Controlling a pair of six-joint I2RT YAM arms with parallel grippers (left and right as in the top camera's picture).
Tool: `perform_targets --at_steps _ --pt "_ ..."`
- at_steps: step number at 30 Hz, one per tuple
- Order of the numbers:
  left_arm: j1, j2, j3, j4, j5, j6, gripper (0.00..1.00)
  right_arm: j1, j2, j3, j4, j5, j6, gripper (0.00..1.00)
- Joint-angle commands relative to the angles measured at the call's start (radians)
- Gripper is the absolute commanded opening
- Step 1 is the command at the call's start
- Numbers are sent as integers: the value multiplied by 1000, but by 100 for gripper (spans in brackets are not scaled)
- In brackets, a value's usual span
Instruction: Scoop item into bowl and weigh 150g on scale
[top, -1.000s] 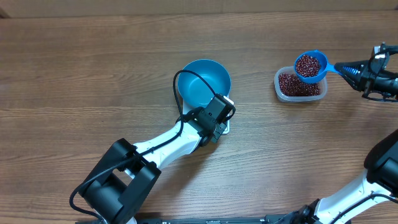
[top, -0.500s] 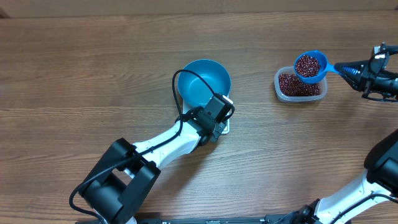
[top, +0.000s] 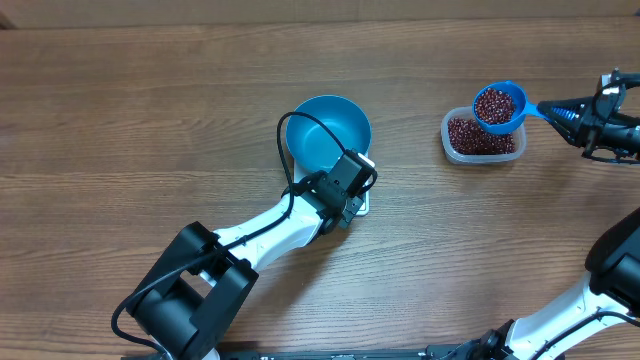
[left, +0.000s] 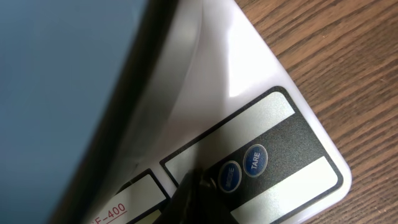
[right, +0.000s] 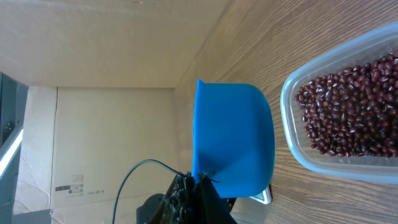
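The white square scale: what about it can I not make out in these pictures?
Overhead: the white square digital scale is almost all hidden under the round deep blue bowl and the left gripper.
Left wrist: no reading shows; the bottom edge cuts its red label; the button beside TARE is blurred.

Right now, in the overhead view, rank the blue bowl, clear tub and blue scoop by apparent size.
1. blue bowl
2. clear tub, about as wide but shorter
3. blue scoop, smallest, though held above the tub, nearer the camera
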Motion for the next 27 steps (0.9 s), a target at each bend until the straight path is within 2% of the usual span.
perform_targets --at_steps 1,27 --pt "4 18 1 6 -3 -21 4 3 0 -4 1 -27 -12 4" --pt "4 29 1 15 10 -22 4 3 0 -4 5 -27 -11 4"
